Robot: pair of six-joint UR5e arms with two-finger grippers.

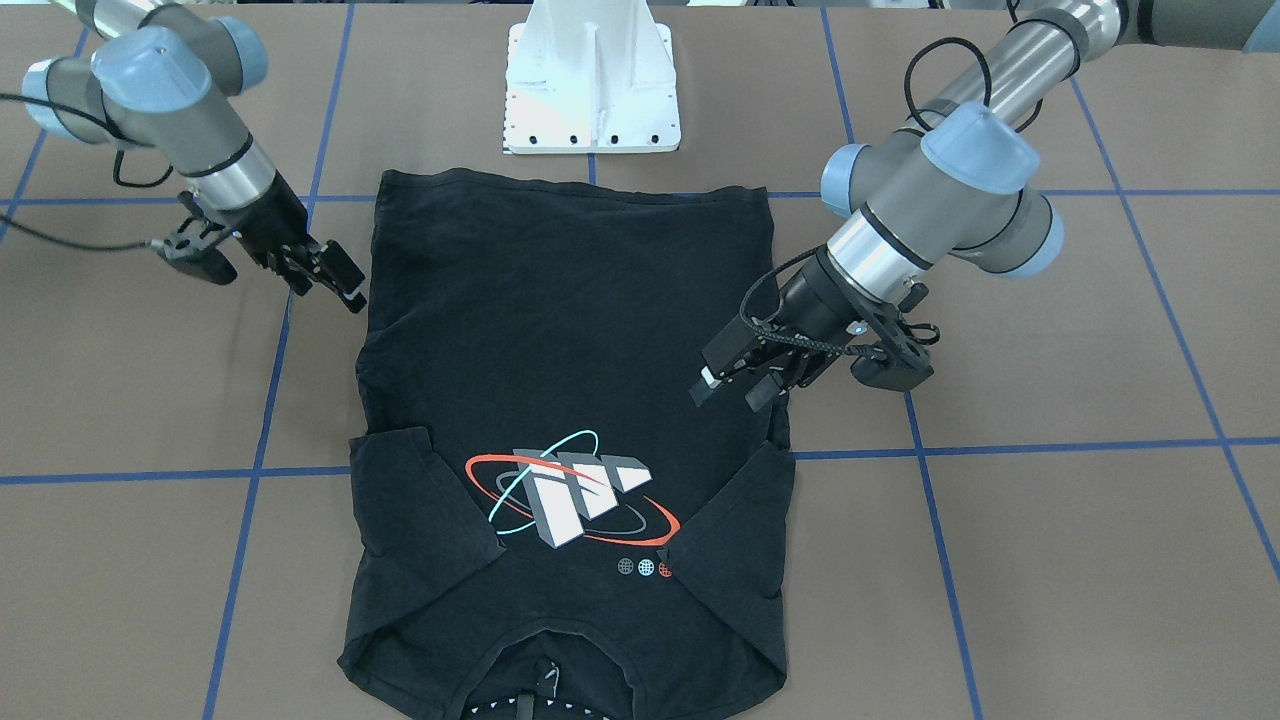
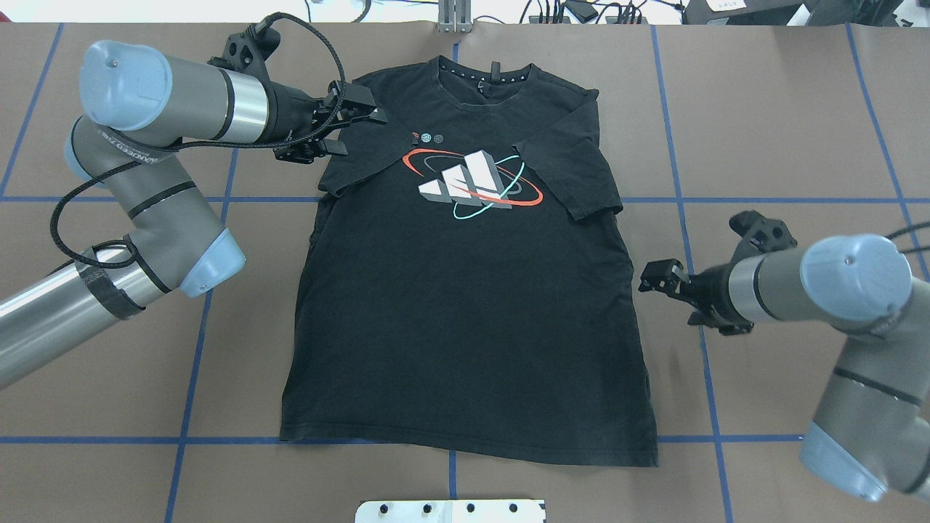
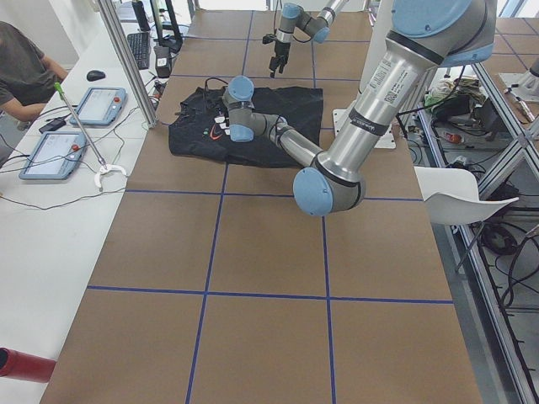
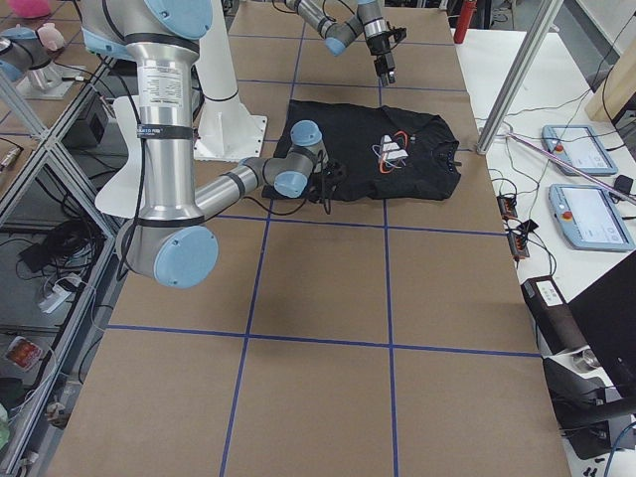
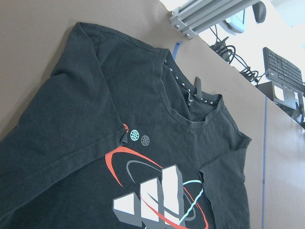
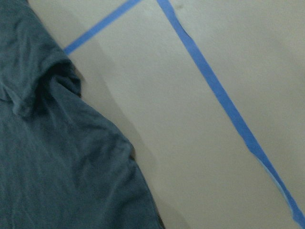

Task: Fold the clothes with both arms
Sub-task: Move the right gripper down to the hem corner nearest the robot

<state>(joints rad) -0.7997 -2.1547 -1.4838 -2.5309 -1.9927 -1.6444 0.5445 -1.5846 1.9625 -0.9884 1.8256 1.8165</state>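
Observation:
The black T-shirt [image 2: 465, 305] lies flat on the brown table with its graphic [image 2: 472, 181] facing up. Its collar [image 2: 490, 80] points away from the robot, and both short sleeves are folded inward over the chest. My left gripper [image 2: 349, 131] hovers open above the folded sleeve near the shoulder, and it also shows as the left gripper [image 1: 733, 388]. My right gripper [image 2: 668, 294] stands open just off the shirt's side edge at mid-body, with nothing between its fingers; it appears again as the right gripper [image 1: 325, 285]. The left wrist view shows the collar [image 5: 190, 102]. The right wrist view shows only the shirt's edge [image 6: 71, 157].
The white pedestal base [image 1: 590, 90] stands at the hem end of the shirt. Blue tape lines [image 2: 683, 240] grid the brown table. A person [image 3: 21, 67] sits at a side bench with control pendants [image 3: 50, 156] beside an aluminium post [image 3: 126, 59].

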